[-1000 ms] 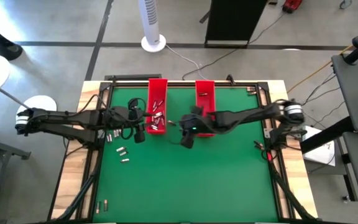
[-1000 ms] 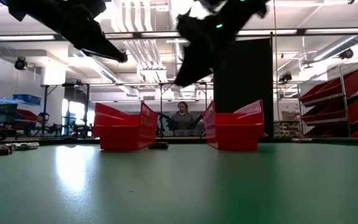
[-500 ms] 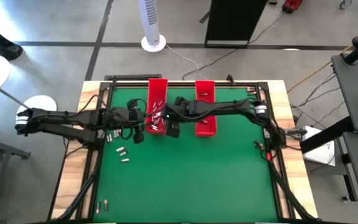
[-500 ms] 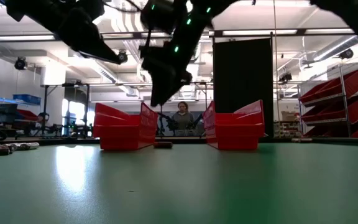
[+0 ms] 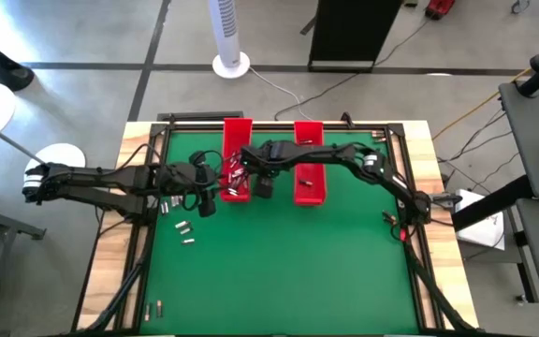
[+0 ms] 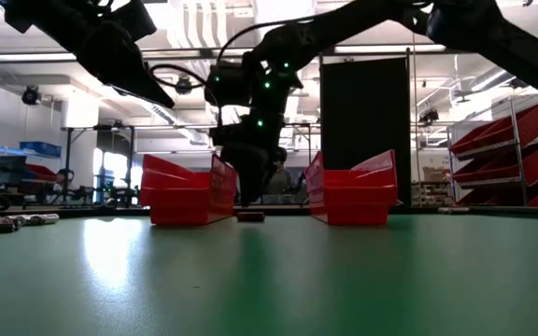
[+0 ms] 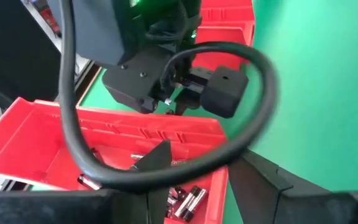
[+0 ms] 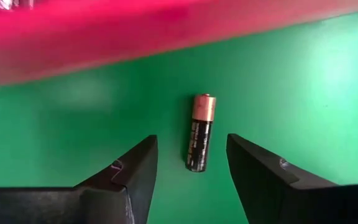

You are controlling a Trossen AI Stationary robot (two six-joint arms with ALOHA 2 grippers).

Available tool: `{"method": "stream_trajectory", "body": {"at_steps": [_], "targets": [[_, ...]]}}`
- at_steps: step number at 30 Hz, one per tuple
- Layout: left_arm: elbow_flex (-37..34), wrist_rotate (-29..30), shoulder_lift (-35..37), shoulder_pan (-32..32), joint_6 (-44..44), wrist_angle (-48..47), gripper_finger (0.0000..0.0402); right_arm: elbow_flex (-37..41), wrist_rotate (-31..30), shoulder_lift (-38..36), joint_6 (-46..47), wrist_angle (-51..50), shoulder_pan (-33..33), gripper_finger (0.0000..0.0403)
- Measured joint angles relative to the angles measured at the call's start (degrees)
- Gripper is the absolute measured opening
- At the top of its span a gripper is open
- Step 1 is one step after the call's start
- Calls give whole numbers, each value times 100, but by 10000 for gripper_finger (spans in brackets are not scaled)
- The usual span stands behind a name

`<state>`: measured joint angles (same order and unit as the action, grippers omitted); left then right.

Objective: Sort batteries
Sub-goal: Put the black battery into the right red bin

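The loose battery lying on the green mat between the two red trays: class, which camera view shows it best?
The right wrist view: the battery lies sharp between the right gripper's open fingers. The low view shows only a dark sliver; the high and left wrist views hide it.

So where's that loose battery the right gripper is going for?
In the right wrist view the battery lies on the green mat between the open right gripper fingers, beside the left red tray, in the gap between both trays.
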<state>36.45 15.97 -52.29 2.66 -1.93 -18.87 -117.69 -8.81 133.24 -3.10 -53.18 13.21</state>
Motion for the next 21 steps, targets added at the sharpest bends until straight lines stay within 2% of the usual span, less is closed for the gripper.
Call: {"method": "stream_trajectory", "body": {"at_steps": [7,12,21], "targets": [[-4,0,0,0,-2,56,136,39,118,5,-283,-27,294,167],[-4,-2,0,0,-4,57,136,44,1291,135,-123,34,550,155],[-7,-2,0,0,-7,61,136,29,1066,316,11,170,691,121]]}}
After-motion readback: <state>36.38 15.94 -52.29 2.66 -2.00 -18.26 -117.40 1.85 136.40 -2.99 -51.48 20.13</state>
